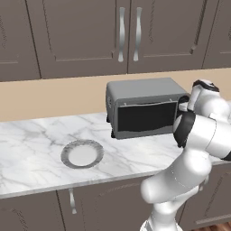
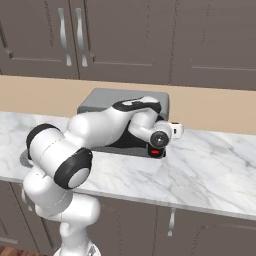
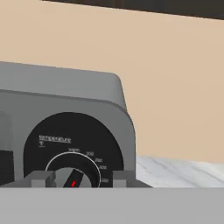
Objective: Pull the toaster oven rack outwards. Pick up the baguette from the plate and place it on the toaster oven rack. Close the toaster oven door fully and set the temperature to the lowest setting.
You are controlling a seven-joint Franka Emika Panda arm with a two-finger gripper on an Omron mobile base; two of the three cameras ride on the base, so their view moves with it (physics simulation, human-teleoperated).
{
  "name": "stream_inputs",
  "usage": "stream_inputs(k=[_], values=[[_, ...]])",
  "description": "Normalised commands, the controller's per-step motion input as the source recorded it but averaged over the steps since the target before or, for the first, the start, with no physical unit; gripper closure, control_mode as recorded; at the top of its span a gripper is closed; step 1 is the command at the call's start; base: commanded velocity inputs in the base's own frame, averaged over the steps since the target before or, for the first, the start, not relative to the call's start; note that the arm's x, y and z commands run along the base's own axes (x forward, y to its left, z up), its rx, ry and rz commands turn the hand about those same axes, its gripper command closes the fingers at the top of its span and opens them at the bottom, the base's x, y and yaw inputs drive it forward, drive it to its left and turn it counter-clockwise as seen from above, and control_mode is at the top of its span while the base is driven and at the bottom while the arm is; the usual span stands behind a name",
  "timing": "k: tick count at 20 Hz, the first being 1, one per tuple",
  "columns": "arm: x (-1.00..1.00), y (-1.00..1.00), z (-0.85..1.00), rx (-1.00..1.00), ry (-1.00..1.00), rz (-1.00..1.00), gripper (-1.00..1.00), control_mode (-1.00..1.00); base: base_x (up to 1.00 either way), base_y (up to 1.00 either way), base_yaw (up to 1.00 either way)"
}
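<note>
The toaster oven (image 1: 140,91) stands at the back of the marble counter, its dark glass door (image 1: 145,118) shut. That door hides the rack, and the baguette is out of view. The grey plate (image 1: 82,154) lies bare on the counter, left of the oven. In the hand view my gripper (image 3: 83,179) is right in front of the oven's black side panel. Its fingertips (image 3: 41,178) stand on either side of the temperature knob (image 3: 73,177), with small gaps to it. The knob's red mark points up and slightly right. The oven's red button (image 2: 155,152) shows just below my wrist.
Closed wall cabinets (image 1: 122,31) hang above the oven, and a beige wall runs behind it. My arm crosses in front of the oven's right half (image 2: 115,125). Open marble counter (image 2: 215,165) stretches to the right of the oven.
</note>
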Motion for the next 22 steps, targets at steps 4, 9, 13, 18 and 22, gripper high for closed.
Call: stream_inputs(k=[4,9,13,18,22], values=[[0.26,0.02,0.08,-0.20,-0.03,0.00,1.00,-1.00,0.00,0.00,0.00],[0.24,0.04,0.02,-0.20,-0.01,0.00,1.00,-1.00,0.00,0.00,0.00],[0.24,0.06,0.00,-0.20,-0.01,0.00,1.00,-1.00,0.00,0.00,0.00],[0.24,0.05,0.00,-0.20,-0.01,0.00,1.00,-1.00,0.00,0.00,0.00],[0.23,0.02,0.00,-0.20,-0.01,0.00,1.00,-1.00,0.00,0.00,0.00]])
